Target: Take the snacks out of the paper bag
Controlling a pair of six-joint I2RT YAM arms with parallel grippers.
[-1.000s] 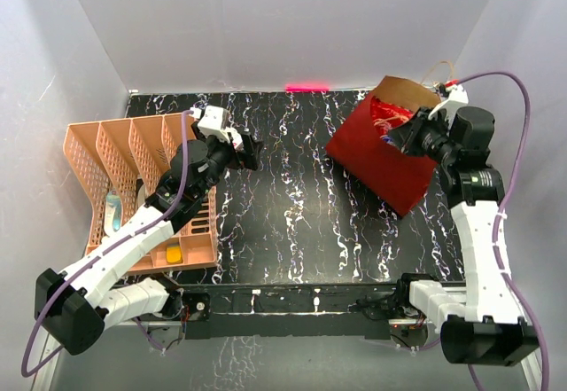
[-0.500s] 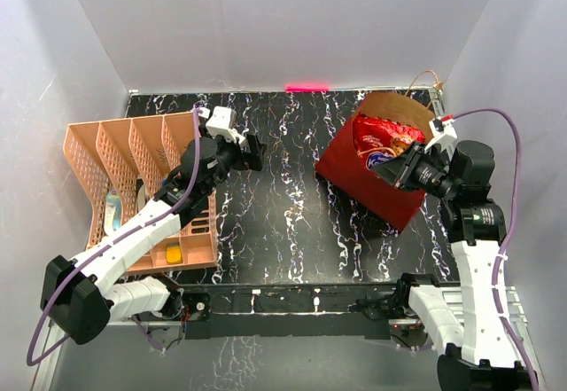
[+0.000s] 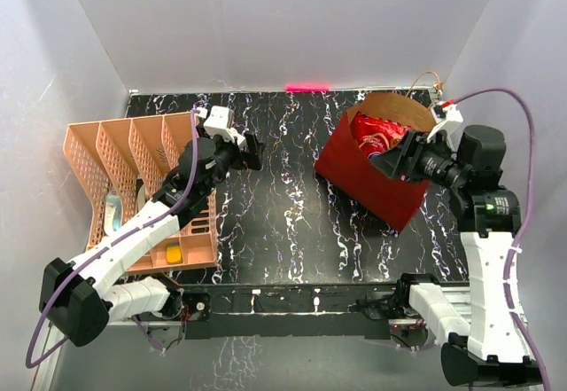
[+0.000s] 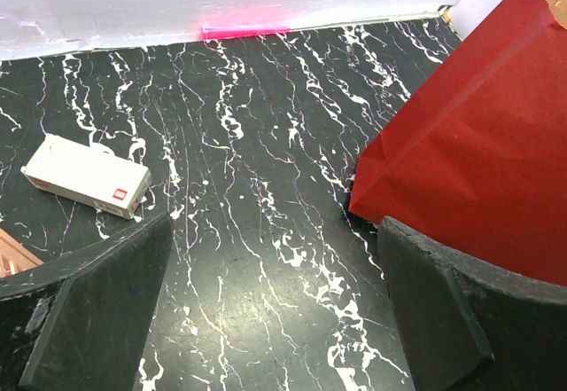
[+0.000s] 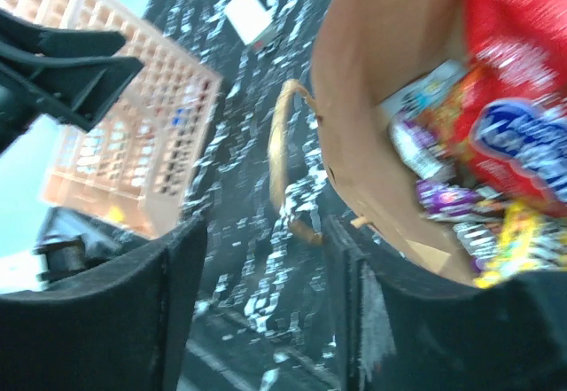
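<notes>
From my seat I count one paper bag [image 3: 372, 174], one peach tray [image 3: 93, 156], one small white box [image 4: 86, 176] and my two arms. The bag stands at the far right of the table [image 3: 283, 222], well apart from the tray on the left. Its mouth faces up, and its long axis runs diagonally, far-left to near-right in the overhead view.

The snacks [image 5: 505, 134] lie inside it. Overhead I make out only a big red packet. The right wrist view looks into the mouth and adds purple, yellow and silver wrappers — too blurred for me to count. That view also shows the near cord handle [image 5: 282, 156] on the bag's outer wall, while the overhead shows the far cord handle [image 3: 425, 81].

The right gripper [image 5: 266, 231] sits at the bag's near rim, jaws spread, nothing pinched. The left gripper [image 4: 275, 222] hangs over mid-table, jaws wide and empty. The white box shows only in the wrist views — overhead it is not visible.
</notes>
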